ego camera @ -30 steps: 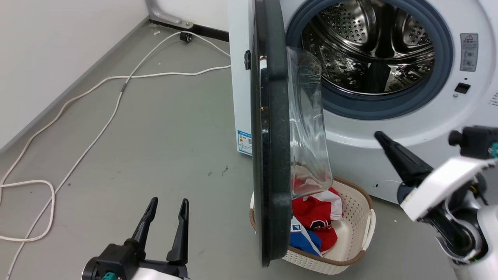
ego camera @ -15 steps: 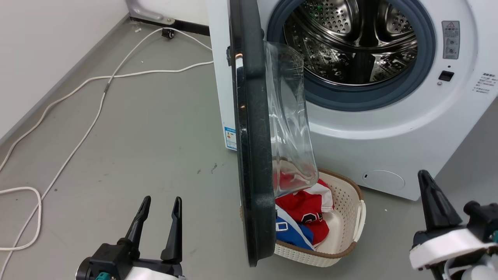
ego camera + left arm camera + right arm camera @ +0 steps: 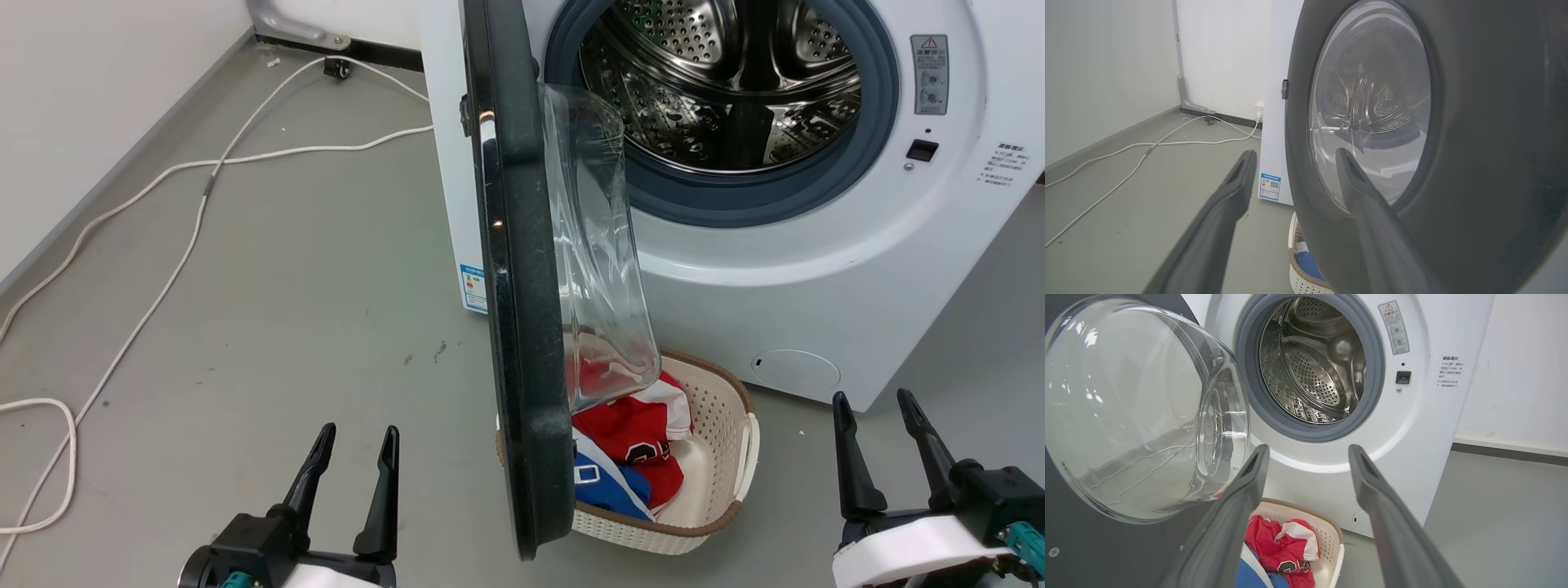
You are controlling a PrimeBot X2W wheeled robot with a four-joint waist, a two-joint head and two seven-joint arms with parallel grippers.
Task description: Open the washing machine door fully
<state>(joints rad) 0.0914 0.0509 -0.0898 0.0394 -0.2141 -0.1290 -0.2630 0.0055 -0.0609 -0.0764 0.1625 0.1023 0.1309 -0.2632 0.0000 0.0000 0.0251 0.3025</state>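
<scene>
**Jaws of both grippers spread and empty, door swung out between them**

Both pairs of jaws stand parted with nothing between them. The left gripper (image 3: 359,429) sits low over the grey floor (image 3: 286,327), on the outer side of the washing machine door (image 3: 522,327) and apart from it. The right gripper (image 3: 871,394) sits low on the other side, in front of the white washing machine (image 3: 816,269), touching nothing. The door stands swung out from the machine, edge-on in the head view, its glass bowl (image 3: 596,245) facing the steel drum (image 3: 718,82). Beneath it a cream basket (image 3: 747,441) holds red and blue clothes (image 3: 637,441). A white cable (image 3: 196,212) trails across the floor.
</scene>
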